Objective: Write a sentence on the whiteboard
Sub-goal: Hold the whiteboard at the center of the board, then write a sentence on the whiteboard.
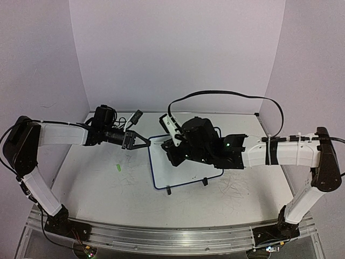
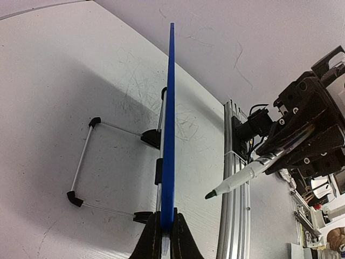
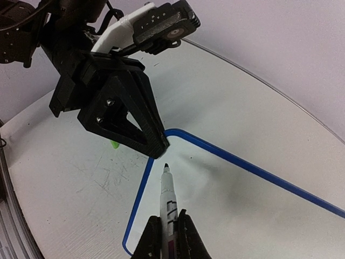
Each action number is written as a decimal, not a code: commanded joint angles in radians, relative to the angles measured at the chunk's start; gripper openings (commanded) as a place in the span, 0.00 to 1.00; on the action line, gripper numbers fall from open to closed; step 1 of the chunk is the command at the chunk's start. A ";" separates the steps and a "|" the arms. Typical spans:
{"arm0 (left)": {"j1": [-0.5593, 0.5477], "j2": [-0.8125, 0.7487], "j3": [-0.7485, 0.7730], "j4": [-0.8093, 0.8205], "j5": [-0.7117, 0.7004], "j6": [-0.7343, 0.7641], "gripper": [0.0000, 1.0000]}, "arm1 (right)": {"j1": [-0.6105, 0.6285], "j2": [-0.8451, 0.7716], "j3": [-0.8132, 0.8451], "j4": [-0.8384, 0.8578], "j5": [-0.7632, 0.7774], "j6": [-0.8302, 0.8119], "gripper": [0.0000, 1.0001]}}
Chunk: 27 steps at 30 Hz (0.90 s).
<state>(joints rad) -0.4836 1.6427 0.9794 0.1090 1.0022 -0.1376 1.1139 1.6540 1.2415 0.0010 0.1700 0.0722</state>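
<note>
Whiteboard (image 1: 161, 168) stands mid-table on its feet. Visible surface is blank, so all the writing is left to do. Left gripper (image 2: 166, 237) is clamped tight on its blue rim at the far-left corner. Right gripper (image 3: 168, 237) pinches the marker (image 3: 167, 194), tip just above the board. No containers in view.

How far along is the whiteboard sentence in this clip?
Done: the left end effector grips the rim of the whiteboard, and the right end effector holds an uncapped marker; a small green piece, maybe its cap, lies on the table. In hand: the tip points at the gripped corner. Left: the whole sentence; no writing shows on the visible board.
</note>
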 commanded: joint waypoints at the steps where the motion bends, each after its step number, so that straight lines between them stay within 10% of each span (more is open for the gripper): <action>1: -0.011 -0.037 -0.005 -0.021 -0.014 0.038 0.00 | 0.014 0.021 0.032 0.040 0.014 -0.021 0.00; 27: -0.015 -0.032 0.009 -0.034 -0.001 0.035 0.00 | 0.015 0.068 0.068 0.056 0.043 -0.018 0.00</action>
<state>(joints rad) -0.4858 1.6371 0.9794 0.0967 0.9981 -0.1265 1.1228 1.7030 1.2586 0.0172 0.1944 0.0673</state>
